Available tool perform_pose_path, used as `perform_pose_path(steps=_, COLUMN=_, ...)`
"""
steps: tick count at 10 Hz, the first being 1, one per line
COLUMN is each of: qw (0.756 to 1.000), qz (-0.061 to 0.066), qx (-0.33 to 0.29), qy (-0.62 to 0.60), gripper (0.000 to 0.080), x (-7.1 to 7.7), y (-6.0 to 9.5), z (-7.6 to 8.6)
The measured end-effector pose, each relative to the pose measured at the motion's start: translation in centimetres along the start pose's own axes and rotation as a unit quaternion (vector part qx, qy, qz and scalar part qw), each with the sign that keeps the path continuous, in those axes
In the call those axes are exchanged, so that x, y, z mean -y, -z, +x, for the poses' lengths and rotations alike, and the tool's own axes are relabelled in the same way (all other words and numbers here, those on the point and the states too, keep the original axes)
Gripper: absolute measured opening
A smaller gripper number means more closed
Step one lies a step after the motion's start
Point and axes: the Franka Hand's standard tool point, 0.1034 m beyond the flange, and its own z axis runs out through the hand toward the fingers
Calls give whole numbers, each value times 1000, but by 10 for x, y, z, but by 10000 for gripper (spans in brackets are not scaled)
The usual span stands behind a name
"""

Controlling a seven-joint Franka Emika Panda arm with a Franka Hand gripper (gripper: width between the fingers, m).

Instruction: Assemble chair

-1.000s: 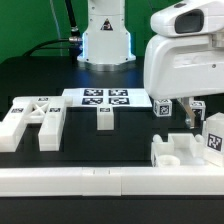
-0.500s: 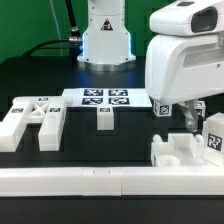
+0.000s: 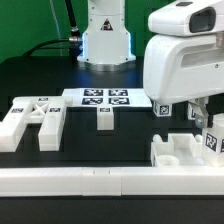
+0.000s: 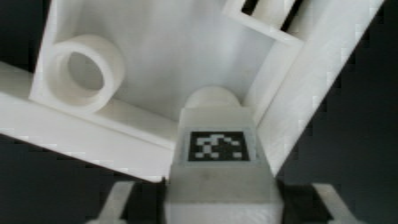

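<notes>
grip: fingers (image 4: 125, 205) clamped on white chunky plastic tagged bar (image 4: 217, 150) | risk: white holed plastic slab (image 4: 80, 72) lay near, so a skewed lift could snag it or twist the bar loose

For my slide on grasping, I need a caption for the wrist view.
Gripper closed on a tagged white chair post, with a holed white panel just beyond it.

Bare table (image 3: 128, 135) mid-scene (dark), rail (image 3: 80, 181) across front
</notes>
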Motion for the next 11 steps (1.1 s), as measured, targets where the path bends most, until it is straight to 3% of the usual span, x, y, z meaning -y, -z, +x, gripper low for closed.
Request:
perform_pose_path(steps=3, qw=981, qz=-1, qx=-1, qy=-193, gripper=286, x=4, y=0, z=0)
perform_pose_path(steps=7, qw=914, qz=3, qx=-3, qy=-405, gripper=288, x=5, y=-1, z=0)
perform_pose_path(steps=11, qw=859, qz=3, qx=1, qy=-511, gripper=288, x=5, y=-1, z=1)
